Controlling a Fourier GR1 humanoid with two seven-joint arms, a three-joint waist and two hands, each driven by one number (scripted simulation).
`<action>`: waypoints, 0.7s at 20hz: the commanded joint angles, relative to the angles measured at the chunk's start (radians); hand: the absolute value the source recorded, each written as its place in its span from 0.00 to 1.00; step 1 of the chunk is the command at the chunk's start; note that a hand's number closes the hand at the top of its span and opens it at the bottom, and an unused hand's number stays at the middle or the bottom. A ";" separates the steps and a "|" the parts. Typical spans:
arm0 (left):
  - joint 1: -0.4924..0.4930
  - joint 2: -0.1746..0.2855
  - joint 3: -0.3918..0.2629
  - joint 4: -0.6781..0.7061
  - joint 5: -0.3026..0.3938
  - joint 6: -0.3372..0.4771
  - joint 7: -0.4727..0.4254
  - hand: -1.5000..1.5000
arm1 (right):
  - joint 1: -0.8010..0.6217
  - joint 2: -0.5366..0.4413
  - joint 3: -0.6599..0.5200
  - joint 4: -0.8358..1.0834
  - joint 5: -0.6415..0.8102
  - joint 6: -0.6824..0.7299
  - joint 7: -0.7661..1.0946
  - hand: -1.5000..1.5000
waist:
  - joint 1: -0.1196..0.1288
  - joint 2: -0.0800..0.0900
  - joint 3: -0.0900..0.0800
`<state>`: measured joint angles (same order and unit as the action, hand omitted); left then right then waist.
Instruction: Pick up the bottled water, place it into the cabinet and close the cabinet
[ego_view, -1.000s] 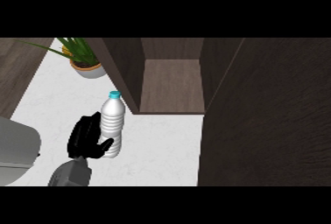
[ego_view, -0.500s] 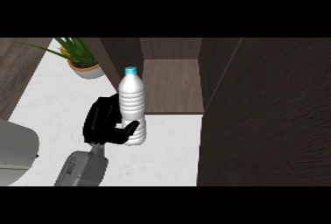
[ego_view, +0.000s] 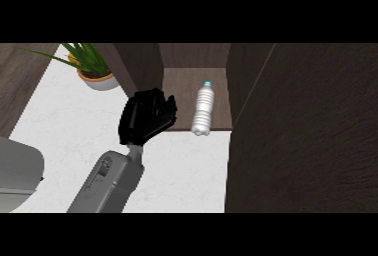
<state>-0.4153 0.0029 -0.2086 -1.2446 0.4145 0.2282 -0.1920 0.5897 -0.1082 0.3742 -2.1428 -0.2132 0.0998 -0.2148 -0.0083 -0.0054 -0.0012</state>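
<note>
Left hand (ego_view: 148, 120): fingers curled inward, holding nothing. Bottled water (ego_view: 201, 107) at 3 o'clock, just beside, inside cabinet (ego_view: 177, 80); long axis 12–6.

Bottled water (ego_view: 202, 109): clear ribbed plastic, blue cap, upper centre of frame. Sat in cabinet (ego_view: 179, 79) opening, base at shelf's front edge, cap toward frame top, near right wall. Cabinet: dark wood, open. Cabinet door (ego_view: 303, 130) filled frame's right side.
</note>
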 joint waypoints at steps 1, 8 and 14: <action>-0.155 -0.003 -0.063 0.064 -0.038 0.121 0.020 1.00 | -0.035 -0.018 -0.067 0.002 -0.065 0.010 0.024 0.00 | -0.009 0.007 0.002; -0.312 -0.002 -0.080 0.169 -0.092 0.246 0.067 1.00 | -0.043 0.016 0.009 0.042 -0.007 0.000 -0.007 0.00 | -0.040 0.013 0.002; -0.357 0.022 -0.062 0.235 -0.158 0.322 0.100 1.00 | -0.069 0.015 0.009 0.064 -0.016 0.011 -0.004 0.00 | -0.051 0.019 0.002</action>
<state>-0.4783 0.0151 -0.3041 -1.1731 0.2825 0.5902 -0.1768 0.5495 -0.1031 0.3816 -2.1036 -0.2278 0.1124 -0.2231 -0.0206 -0.0148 0.0015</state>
